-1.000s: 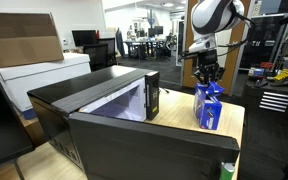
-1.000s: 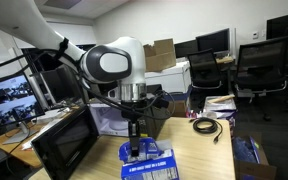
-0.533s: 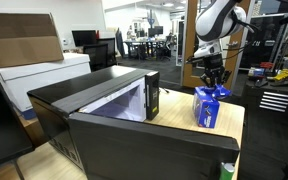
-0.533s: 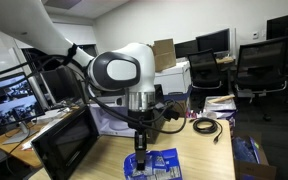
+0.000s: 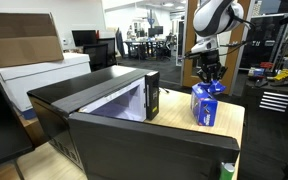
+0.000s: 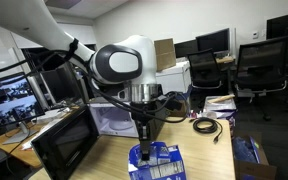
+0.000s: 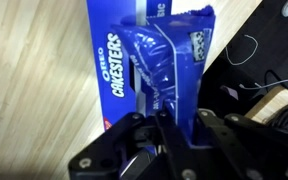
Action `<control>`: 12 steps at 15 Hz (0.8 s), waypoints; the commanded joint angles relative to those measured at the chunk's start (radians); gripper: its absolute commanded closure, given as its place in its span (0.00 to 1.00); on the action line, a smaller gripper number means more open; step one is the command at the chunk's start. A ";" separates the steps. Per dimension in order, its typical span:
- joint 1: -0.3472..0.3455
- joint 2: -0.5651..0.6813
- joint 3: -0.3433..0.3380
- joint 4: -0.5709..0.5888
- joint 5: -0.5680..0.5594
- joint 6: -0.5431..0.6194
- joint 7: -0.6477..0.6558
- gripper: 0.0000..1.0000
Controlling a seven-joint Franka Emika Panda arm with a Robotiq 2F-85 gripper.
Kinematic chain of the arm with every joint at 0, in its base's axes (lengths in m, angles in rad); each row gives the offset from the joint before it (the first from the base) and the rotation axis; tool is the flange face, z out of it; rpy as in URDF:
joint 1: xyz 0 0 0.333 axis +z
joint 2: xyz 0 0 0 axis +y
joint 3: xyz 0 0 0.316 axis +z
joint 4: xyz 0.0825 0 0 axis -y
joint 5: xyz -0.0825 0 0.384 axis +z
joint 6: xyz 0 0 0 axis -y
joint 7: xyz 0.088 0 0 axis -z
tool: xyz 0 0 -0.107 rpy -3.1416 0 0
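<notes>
A blue Oreo package (image 5: pixel 206 104) is seen standing upright on its short end, near the far edge of a light wooden table (image 5: pixel 235 128). Whether its lower edge rests on the wood or hangs just above it cannot be told. A separate blue wrapped packet is pinched between the fingers of the gripper (image 5: pixel 208 82), which comes down on it from 12 o'clock in both exterior views. The jaws are drawn nearly together, with only the folded wrapper between them.

In the wrist view the package (image 7: pixel 144 60) is shown stretching away from the gripper (image 7: pixel 174 125) toward 12 o'clock. The white brand lettering is read along its left side, and the packet's wrapper is creased where it is gripped. In an exterior view the package (image 6: pixel 156 162) is cut off by the bottom edge, under the gripper (image 6: pixel 144 143).

At 9 o'clock of the package a black microwave (image 5: pixel 94 110) is placed, with its door (image 5: pixel 152 95) swung open toward the package and just beside it. A coiled black cable (image 6: pixel 204 125) is laid on the table at 2 o'clock of the package, well apart from it. Beyond the microwave, at 10 o'clock, a white box (image 5: pixel 44 75) is seen with a cardboard box (image 5: pixel 24 40) on top of it. Black office chairs (image 6: pixel 254 65) are lined up beyond the table.
</notes>
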 commanded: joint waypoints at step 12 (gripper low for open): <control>0.020 -0.072 -0.030 0.064 0.118 -0.089 0.001 0.97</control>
